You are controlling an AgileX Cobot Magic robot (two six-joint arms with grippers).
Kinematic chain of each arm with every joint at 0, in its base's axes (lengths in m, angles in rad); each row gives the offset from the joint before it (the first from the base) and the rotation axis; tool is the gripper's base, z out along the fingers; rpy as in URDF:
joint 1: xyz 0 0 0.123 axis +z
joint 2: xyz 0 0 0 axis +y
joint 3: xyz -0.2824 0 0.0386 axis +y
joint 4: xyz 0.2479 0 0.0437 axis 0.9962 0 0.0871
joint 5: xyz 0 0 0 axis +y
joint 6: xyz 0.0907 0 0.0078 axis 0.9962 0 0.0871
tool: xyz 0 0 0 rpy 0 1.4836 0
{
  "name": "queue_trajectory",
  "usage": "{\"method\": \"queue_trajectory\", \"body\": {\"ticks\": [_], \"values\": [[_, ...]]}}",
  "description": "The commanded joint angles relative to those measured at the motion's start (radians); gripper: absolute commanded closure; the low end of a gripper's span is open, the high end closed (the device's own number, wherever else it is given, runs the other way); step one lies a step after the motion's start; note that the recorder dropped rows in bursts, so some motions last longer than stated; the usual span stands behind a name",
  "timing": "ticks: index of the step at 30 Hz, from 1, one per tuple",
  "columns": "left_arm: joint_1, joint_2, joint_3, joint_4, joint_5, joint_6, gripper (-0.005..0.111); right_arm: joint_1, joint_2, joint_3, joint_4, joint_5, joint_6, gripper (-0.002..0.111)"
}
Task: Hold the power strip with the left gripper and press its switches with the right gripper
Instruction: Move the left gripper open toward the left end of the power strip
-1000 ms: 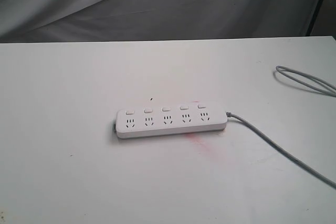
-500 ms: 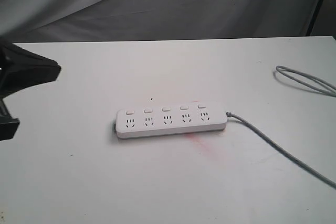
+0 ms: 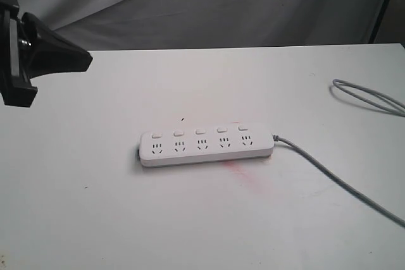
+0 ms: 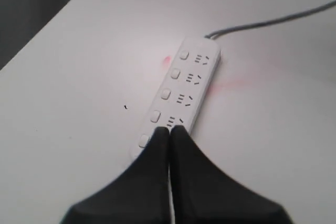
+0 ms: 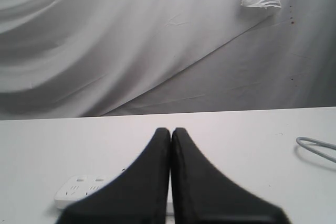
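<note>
White table (image 3: 126, 219), draped grey backdrop (image 3: 253, 4)

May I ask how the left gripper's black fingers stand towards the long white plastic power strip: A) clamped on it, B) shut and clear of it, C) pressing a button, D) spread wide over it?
B: the exterior view shows the left gripper far to one side of the long white plastic power strip, and its fingers meet without a gap.
</note>
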Motion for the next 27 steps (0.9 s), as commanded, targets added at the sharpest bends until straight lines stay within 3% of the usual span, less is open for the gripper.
{"method": "queue_trajectory", "body": {"ticks": [1,13,22,25,27], "values": [[0.033,0.111,-0.005,-0.025,0.040,0.166,0.107,-0.007,-0.006,0.003,-0.003,-0.015,-0.001,0.108],[0.033,0.400,-0.005,-0.044,-0.040,0.412,0.106,-0.007,-0.006,0.003,-0.003,-0.015,-0.001,0.108],[0.033,0.448,-0.005,-0.056,-0.083,0.437,0.106,-0.007,-0.006,0.003,-0.003,-0.015,-0.001,0.108],[0.033,0.448,-0.005,-0.056,-0.098,0.437,0.097,-0.007,-0.006,0.003,-0.003,-0.015,-0.001,0.108],[0.033,0.448,-0.005,-0.056,-0.098,0.437,0.084,-0.007,-0.006,0.003,-0.003,-0.015,-0.001,0.108]]}}
